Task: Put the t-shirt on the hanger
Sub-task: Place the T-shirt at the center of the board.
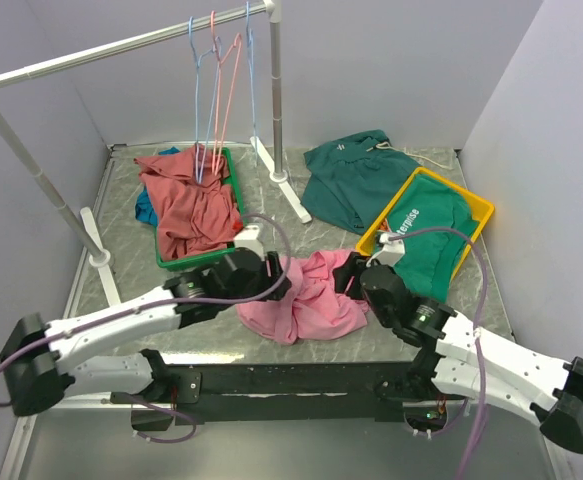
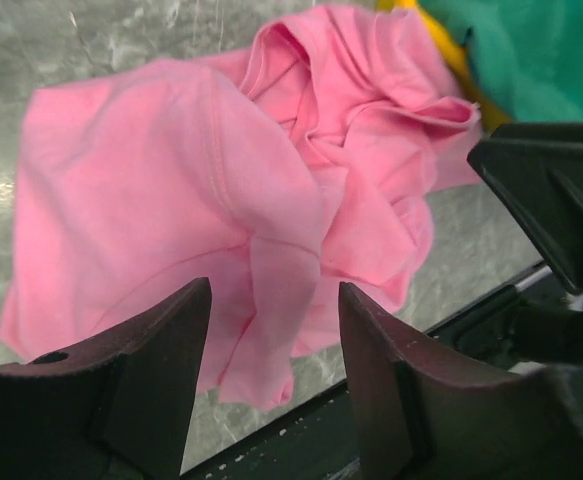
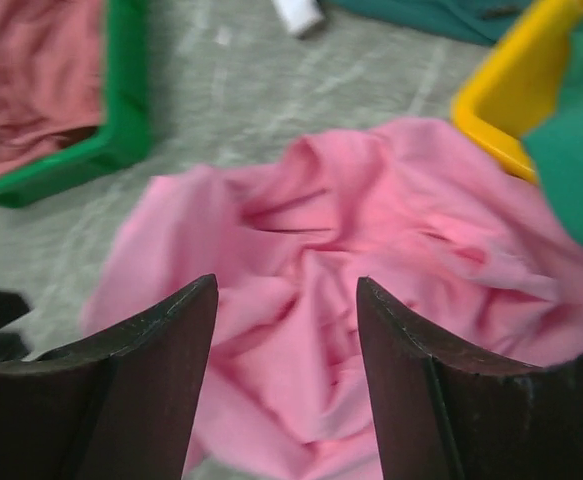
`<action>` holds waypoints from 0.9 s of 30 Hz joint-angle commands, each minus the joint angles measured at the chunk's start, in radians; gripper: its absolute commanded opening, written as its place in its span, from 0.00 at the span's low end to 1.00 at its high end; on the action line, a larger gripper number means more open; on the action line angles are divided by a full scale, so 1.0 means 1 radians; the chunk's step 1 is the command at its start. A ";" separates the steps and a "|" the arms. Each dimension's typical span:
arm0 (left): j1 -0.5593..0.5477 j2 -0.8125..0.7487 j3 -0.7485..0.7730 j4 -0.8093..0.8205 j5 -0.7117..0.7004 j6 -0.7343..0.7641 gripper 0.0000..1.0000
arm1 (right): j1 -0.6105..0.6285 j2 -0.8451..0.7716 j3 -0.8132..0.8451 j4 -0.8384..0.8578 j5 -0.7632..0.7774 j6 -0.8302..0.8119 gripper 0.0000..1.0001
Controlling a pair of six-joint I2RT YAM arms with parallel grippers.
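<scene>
- The tabletop [image 1: 321, 215] carries a green tray [image 1: 186, 263] and a yellow tray [image 1: 471, 200], each holding clothes.
- The t-shirt [image 1: 306, 300] lies crumpled near the tabletop's front edge, between the two hands.
- The left hand [image 2: 274, 290] is at the shirt's left side, fingers parted, gripping nothing.
- The right hand [image 3: 287, 285] is at the shirt's right side, likewise parted and empty.
- The hanger [image 1: 197, 100] hangs from the rail [image 1: 121, 45] above the green tray.

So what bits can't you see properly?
- Crumpled bright pink cloth t-shirt: top view, black arms cover both side edges; neck hole lost in folds.
- Thin light-blue wire hanger: top view, too thin to trace its bottom.
- Right wrist view: blurred, folds smear.
</scene>
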 commanded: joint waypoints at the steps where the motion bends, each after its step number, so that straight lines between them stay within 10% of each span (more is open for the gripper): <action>1: -0.030 0.113 0.072 0.060 -0.038 0.033 0.62 | -0.088 0.001 -0.043 0.050 -0.094 -0.026 0.65; 8: -0.045 0.291 0.115 0.094 -0.103 0.042 0.56 | -0.127 0.234 0.048 0.130 -0.145 -0.077 0.62; 12: -0.051 0.269 0.045 0.111 -0.097 -0.016 0.15 | -0.163 0.397 0.118 0.162 -0.159 -0.104 0.59; 15: -0.062 0.186 -0.040 0.103 -0.104 -0.059 0.06 | -0.180 0.490 0.153 0.199 -0.166 -0.117 0.59; 27: -0.070 0.008 -0.147 0.045 -0.130 -0.107 0.04 | -0.229 0.796 0.303 0.182 -0.096 -0.118 0.64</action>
